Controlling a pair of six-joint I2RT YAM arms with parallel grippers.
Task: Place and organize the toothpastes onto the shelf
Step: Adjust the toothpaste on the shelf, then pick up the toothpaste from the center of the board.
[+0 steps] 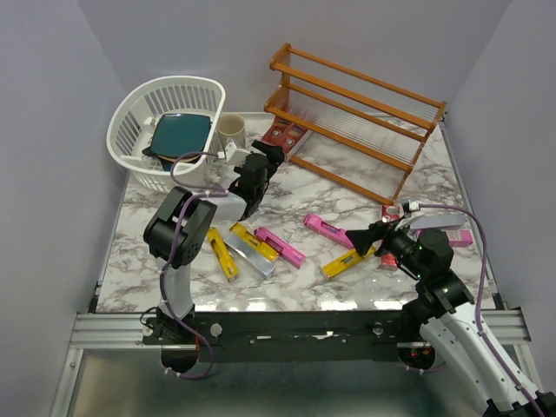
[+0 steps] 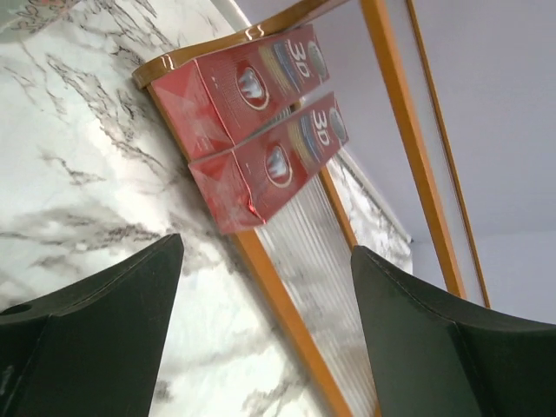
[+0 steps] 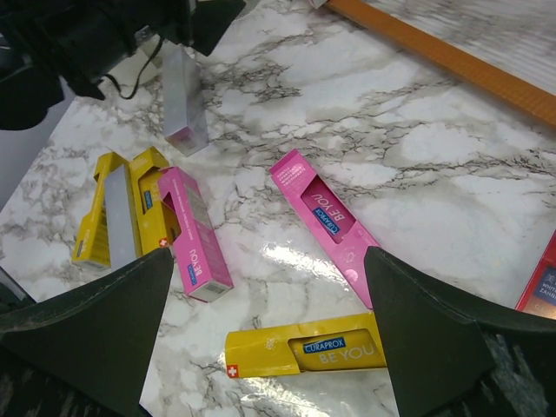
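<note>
The left tool [image 2: 265, 261] stood spread with nothing between its fingers, just short of two red toothpastes [image 2: 252, 87]. These lay side by side at the left end of the lowest tier of the shelf [image 2: 408, 130], in the upper middle of the top view. The right tool [image 3: 269, 287], likewise spread and empty, hovered at the lower right over the marble bench [image 1: 304, 187], with a pink toothpaste [image 3: 326, 221] and a yellow toothpaste [image 3: 304, 347] between its fingers in its own view, and more cartons scattered across the middle.
</note>
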